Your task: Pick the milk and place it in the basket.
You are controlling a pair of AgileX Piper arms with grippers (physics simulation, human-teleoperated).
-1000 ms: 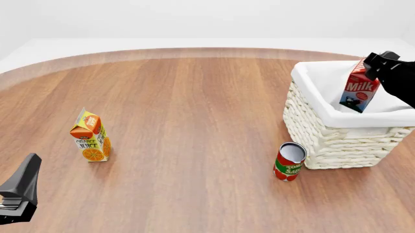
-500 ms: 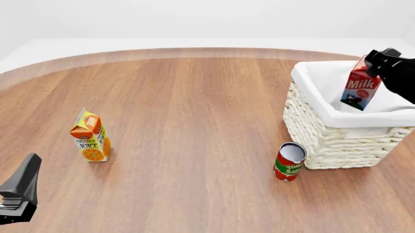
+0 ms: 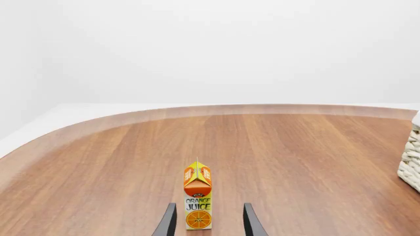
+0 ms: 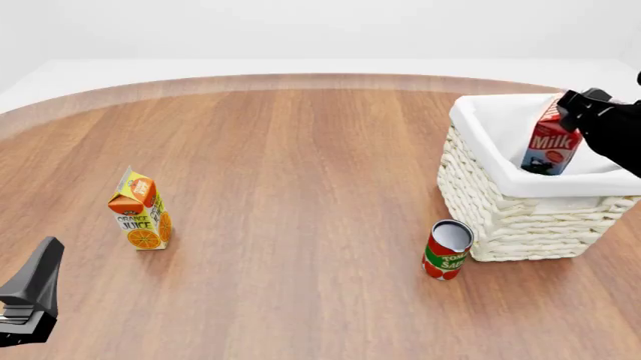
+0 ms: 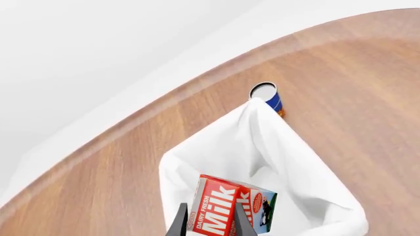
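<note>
The milk (image 4: 552,145), a red-topped carton with white lettering, hangs tilted inside the basket (image 4: 501,217), its lower part below the white liner's rim. My right gripper (image 4: 573,107) is shut on its gabled top. In the right wrist view the milk (image 5: 233,207) sits between the fingers (image 5: 180,224), over the liner of the basket (image 5: 262,142). My left gripper (image 4: 45,259) is at the near left corner, open and holding nothing. In the left wrist view the left gripper (image 3: 209,209) points at the orange juice carton.
An orange juice carton (image 4: 140,211) stands upright on the left of the wooden table, seen ahead of the left fingers (image 3: 168,221). A red-green can (image 4: 446,250) stands just in front of the basket's near left corner. The basket's wicker edge (image 3: 412,162) shows in the left wrist view.
My right gripper has moved slightly down and left with the milk, lowering it deeper into the basket. The left arm has not moved.
</note>
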